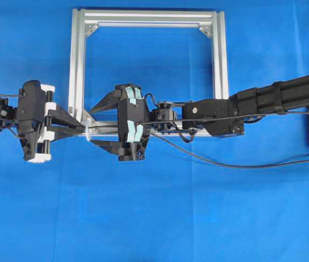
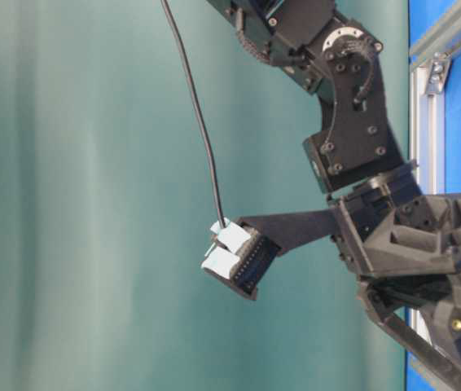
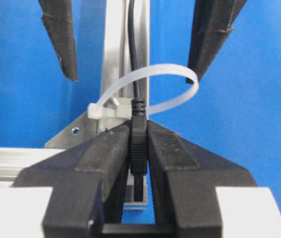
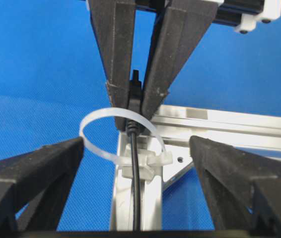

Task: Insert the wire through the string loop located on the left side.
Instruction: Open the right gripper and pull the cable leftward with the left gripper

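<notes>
Pinching the plug of the wire (image 3: 138, 144), the left gripper (image 3: 138, 148) holds its fingers tight around it, just past the string loop (image 3: 153, 94). The cable seemingly runs through that loop on the silver frame (image 1: 78, 65). The right gripper (image 4: 138, 163) has its fingers spread wide, apart from the wire.

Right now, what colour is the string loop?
Translucent white; the string loop shows best in the left wrist view.

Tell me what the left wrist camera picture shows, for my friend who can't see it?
The left gripper pinches the black plug of the wire, which passes through the whitish string loop on the silver frame. The right gripper's open fingers hang on either side, over blue cloth.
</notes>
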Robot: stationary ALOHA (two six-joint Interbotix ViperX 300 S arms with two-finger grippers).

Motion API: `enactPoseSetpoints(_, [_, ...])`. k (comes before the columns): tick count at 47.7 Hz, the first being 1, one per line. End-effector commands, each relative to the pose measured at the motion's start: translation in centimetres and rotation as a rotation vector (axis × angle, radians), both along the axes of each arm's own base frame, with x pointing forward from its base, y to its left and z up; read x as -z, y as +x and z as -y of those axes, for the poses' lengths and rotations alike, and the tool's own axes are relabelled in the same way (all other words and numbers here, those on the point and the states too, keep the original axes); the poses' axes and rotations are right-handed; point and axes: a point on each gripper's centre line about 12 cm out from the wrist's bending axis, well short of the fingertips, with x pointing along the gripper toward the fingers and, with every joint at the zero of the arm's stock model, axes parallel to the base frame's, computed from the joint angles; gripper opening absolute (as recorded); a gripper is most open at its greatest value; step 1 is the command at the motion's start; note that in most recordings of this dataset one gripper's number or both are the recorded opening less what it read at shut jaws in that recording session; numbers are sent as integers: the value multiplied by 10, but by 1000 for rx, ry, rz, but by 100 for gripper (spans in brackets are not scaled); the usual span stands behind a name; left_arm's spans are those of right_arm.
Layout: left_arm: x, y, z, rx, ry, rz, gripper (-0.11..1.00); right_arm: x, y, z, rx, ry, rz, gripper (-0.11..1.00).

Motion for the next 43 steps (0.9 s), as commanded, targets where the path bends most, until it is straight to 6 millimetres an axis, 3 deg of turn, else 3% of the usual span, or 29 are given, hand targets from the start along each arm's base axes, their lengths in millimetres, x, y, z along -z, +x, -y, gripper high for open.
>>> enactPoseSetpoints(1, [-6,4,-1,-3,0,29,7,-17,2,-1,1,4,38,94])
enactPoseSetpoints(13, [-8,-1,-1,-3,0,29,7,-17,2,-1,2,5,38,95])
enactPoseSetpoints(26, [-21,-28,-2,0,-11,24,7,-16,0,-1,2,4,34,95])
enactPoseSetpoints(43, [-52,-60,-3,11,-28,94,7,-18,0,-1,2,4,37,95])
